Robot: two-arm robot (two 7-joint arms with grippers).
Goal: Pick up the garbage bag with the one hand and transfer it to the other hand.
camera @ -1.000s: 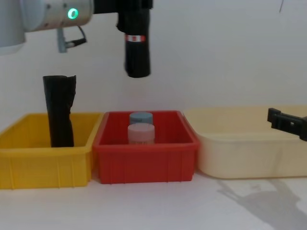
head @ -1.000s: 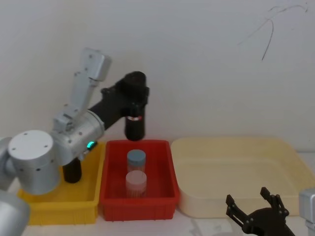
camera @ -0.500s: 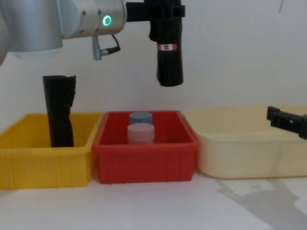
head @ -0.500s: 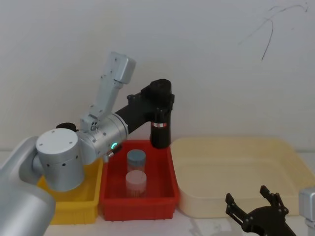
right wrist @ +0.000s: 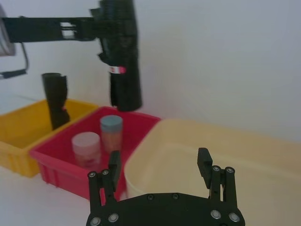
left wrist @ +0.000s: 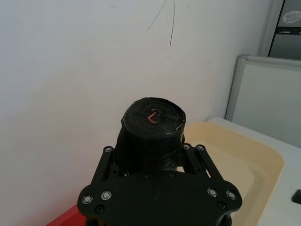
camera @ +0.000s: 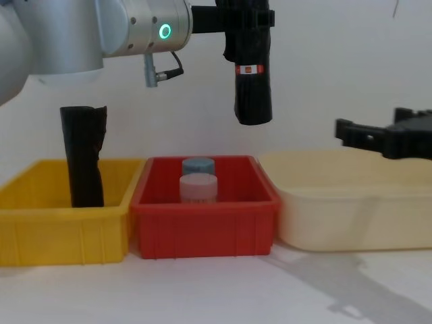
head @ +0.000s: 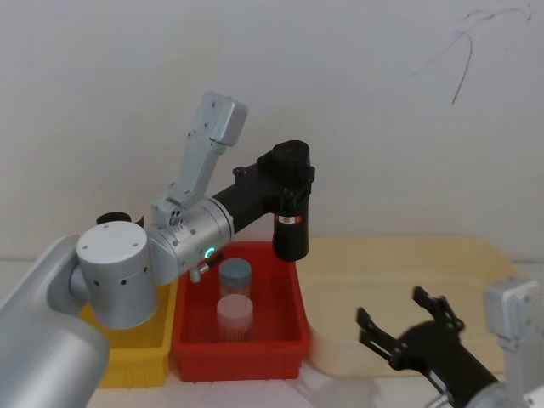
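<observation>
Garbage bag [camera: 253, 88], one: a black roll with one red-and-white label band [camera: 248, 68], held upright in the upper centre of the chest view, above the right end of the red bin and clear of its contents. The one hand [head: 291, 174], one: the left gripper, on the arm with the green ring, is seen at the centre of the head view; its two fingers are closed against the upper part of the roll, and the roll's end is seen between them in the left wrist view. The other hand [head: 398, 319], one: the right gripper, is placed at the lower right of the head view, in front of the cream tray; its two fingers are spread wide and nothing is held between them. It is kept well apart from the roll. Containers, three, are set in a row on the white table: one yellow bin [camera: 61, 236] at the left, one red bin [camera: 202, 236] in the middle, one cream tray [camera: 337, 216] at the right. Jars, two, are stood in the red bin: one blue-lidded jar [camera: 198, 165] behind one pink-lidded jar [camera: 198, 185]. Second black roll [camera: 82, 158], one, is stood upright in the yellow bin.
</observation>
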